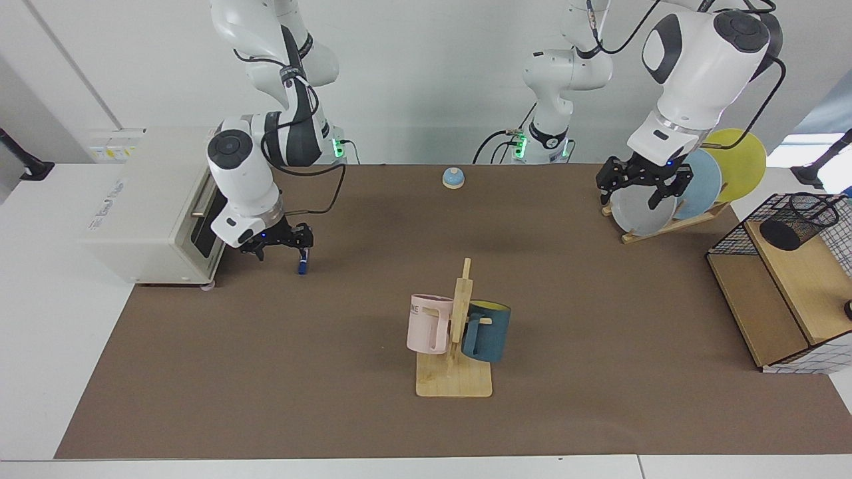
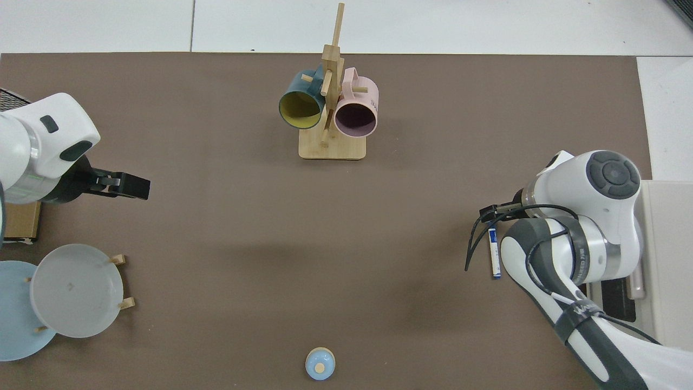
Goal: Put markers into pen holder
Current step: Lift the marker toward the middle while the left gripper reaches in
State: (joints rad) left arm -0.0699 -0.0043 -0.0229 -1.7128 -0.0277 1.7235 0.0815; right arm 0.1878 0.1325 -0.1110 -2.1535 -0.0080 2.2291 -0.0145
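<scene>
- In the lower centre of the facing view, nearest the camera, a wooden mug stand (image 1: 454, 372) is seen with a pink mug (image 1: 426, 323) and a dark blue mug (image 1: 487, 330) hung on it; neither belongs to the task.
- At the right edge of that view a wire-and-wood shelf (image 1: 772, 299) is set, and on its upper board the pen holder (image 1: 797, 221) is found, a small black mesh cup with an open rim.
- At mid-left of the facing view the marker (image 1: 303, 266) is lying flat on the brown mat (image 1: 266, 372), well apart from the pen holder, with only its dark blue end showing below the gripper; in the top view its white barrel (image 2: 494, 254) is seen at the right, partly covered by the arm.
- The right gripper (image 1: 279, 245) is lowered right at the marker, beside the toaster oven (image 1: 146, 213); it is spread open.
- The marker is judged light, stiff and smooth, apt to roll or slip; a hold across the barrel near its middle would be steadiest, so that it can be tipped upright.
- Farther back at upper right, the left gripper (image 1: 639, 183) is held spread and empty in front of the plate rack (image 1: 672, 223), where the arm waits.
- Farthest, at upper centre, a small blue bell (image 1: 453, 177) is set.
</scene>
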